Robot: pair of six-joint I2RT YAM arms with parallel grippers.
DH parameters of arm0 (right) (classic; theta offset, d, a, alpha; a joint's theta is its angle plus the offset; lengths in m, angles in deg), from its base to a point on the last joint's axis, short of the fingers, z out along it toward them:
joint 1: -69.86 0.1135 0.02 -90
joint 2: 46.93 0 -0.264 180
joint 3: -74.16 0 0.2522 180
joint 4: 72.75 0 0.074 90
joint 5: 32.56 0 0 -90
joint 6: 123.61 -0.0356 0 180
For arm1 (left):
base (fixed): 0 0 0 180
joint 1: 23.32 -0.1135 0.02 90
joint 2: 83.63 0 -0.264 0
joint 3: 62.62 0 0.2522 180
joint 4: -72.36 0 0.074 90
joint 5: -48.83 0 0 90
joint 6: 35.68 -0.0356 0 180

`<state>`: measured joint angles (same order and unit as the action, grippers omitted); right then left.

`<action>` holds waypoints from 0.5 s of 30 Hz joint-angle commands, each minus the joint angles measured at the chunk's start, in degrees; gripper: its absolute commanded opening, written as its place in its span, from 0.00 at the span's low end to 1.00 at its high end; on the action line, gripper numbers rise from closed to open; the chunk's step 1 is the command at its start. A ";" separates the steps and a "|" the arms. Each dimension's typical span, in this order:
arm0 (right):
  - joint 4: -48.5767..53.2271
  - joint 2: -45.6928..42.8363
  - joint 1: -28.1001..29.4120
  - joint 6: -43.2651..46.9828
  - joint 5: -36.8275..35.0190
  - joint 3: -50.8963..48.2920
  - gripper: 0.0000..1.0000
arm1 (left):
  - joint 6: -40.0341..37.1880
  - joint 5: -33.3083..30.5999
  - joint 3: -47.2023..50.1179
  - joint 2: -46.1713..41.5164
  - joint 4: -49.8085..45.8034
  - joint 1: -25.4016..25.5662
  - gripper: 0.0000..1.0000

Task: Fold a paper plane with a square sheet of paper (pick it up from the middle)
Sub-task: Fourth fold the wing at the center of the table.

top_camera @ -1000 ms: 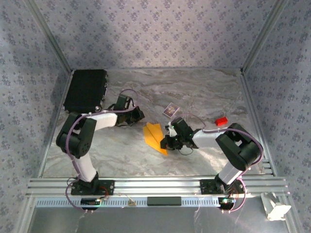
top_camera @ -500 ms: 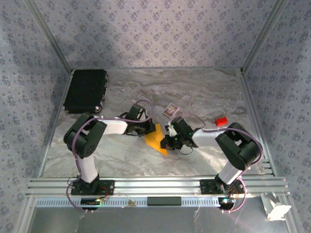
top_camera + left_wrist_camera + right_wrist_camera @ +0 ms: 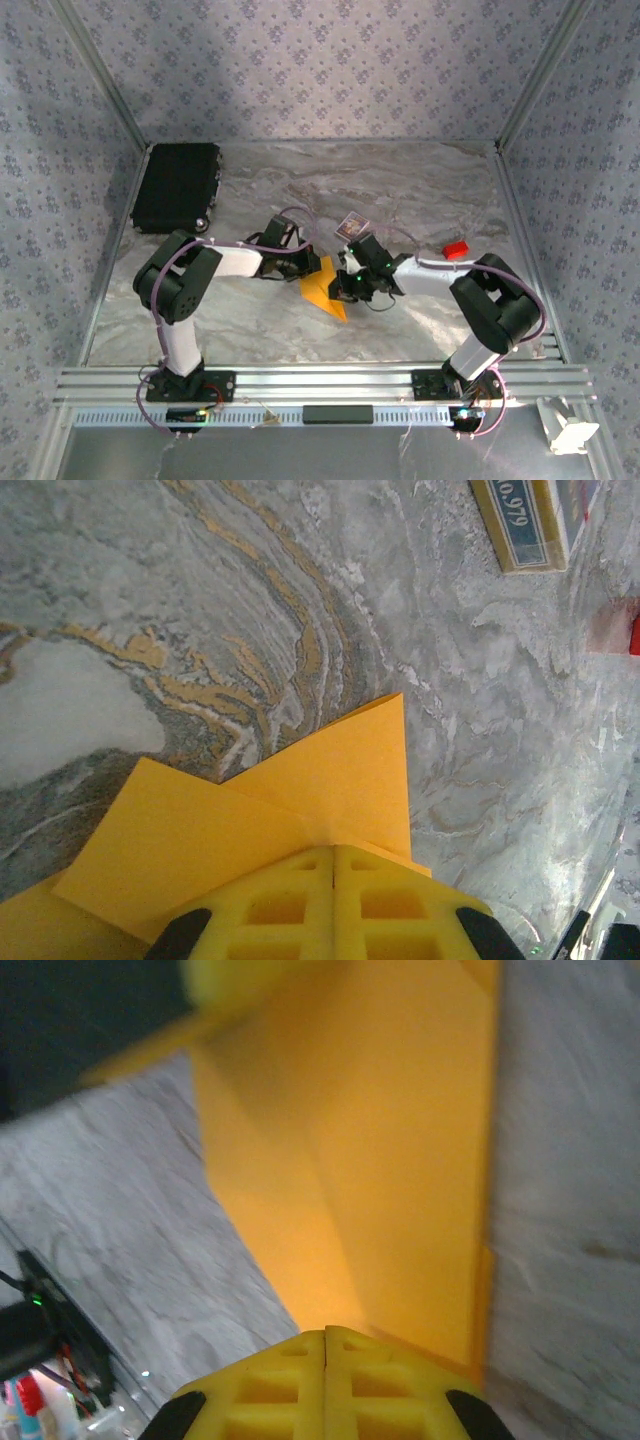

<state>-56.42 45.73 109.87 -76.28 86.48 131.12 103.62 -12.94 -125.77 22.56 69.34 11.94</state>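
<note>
Marble-patterned table (image 3: 430, 190) sits inside walls of flowered wallpaper. One paper plane (image 3: 328, 295) of orange-yellow paper lies at the centre of the top view, between two grippers. The left gripper (image 3: 308, 267) is clamped on its left side, yellow fingers (image 3: 290, 910) pressed together over the folded layers (image 3: 340, 770). The right gripper (image 3: 345, 287) is closed at its right side, the creased paper (image 3: 400, 1140) lying under its empty fingers (image 3: 380, 1390). Just above the plane lies one small box of cards, right of centre one red block (image 3: 456, 250), and at upper left one black case (image 3: 177, 186).
</note>
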 commanded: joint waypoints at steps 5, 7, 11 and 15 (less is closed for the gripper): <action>-3.18 8.08 -0.38 -3.38 -2.39 7.06 0.00 | -0.67 -2.91 2.38 2.27 -3.01 0.00 0.02; -1.07 10.37 -0.24 -2.72 -2.03 8.53 0.00 | -0.69 -3.00 2.22 2.35 -3.27 0.01 0.02; -4.08 12.00 -0.02 -3.61 -0.75 4.86 0.00 | -0.87 -3.68 2.10 2.65 -3.39 -0.02 0.01; -5.04 10.02 0.03 -3.93 -0.47 1.57 0.01 | -0.92 -4.95 2.69 3.03 -3.29 -0.02 0.00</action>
<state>-63.70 56.01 109.63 -79.25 86.30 135.90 103.62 -12.96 -125.40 22.56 70.28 11.94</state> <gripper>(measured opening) 0.051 0.044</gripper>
